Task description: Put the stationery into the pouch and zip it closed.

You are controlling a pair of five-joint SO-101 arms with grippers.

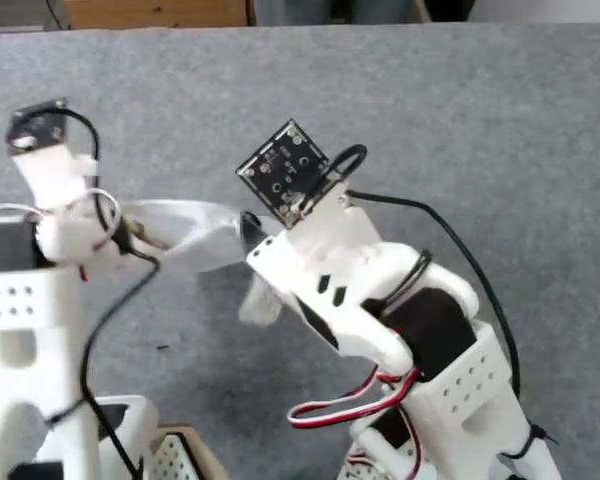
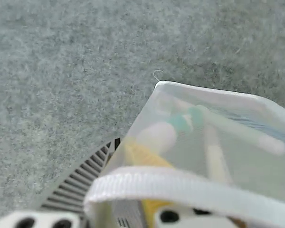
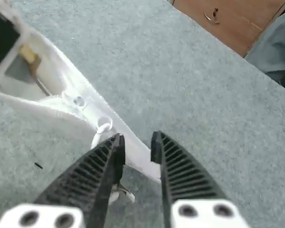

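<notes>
The translucent white mesh pouch hangs just above the grey table between the two arms. My left gripper is shut on one end of it. In the left wrist view the pouch holds several pens, a green-capped piece and something yellow, and a ribbed finger lies against its banded edge. My right gripper is at the pouch's other end, narrowly open, its black fingertips over the white zipper edge. The ring-shaped zipper pull sits beside one fingertip.
Grey felt-like cloth covers the whole table. Wooden furniture stands beyond the far edge. A perforated white part in a small brown box sits at the near edge between the arm bases.
</notes>
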